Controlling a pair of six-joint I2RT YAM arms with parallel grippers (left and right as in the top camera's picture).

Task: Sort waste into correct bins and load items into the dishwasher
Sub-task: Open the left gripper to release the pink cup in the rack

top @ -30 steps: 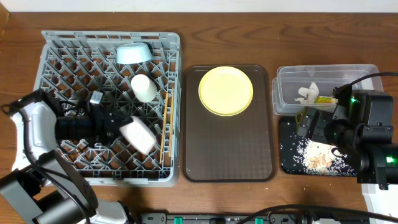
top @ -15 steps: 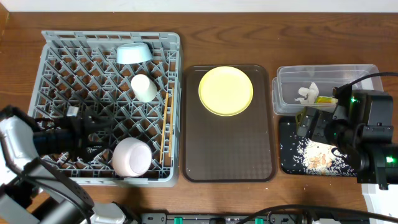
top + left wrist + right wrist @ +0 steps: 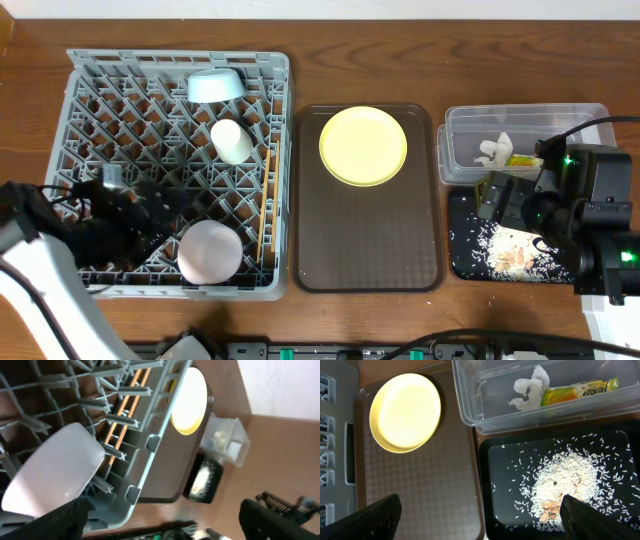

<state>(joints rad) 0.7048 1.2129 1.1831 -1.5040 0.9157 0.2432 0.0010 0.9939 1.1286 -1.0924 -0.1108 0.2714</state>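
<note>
White bowl (image 3: 210, 252) sat inverted among dish rack (image 3: 180, 57) pegs, presumably for draining. Left fingers (image 3: 50, 522) beside it spread wide, empty. Right fingers (image 3: 370, 517) equally wide, holding nothing, above black tray (image 3: 495, 520).

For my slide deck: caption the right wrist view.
Yellow plate on the brown tray; tissue and snack wrapper in the clear tub; rice crumbs scattered on the black tray.

The plate (image 3: 363, 146) is yellow, the serving tray (image 3: 366, 235) brown, the rack (image 3: 110, 105) grey.
</note>
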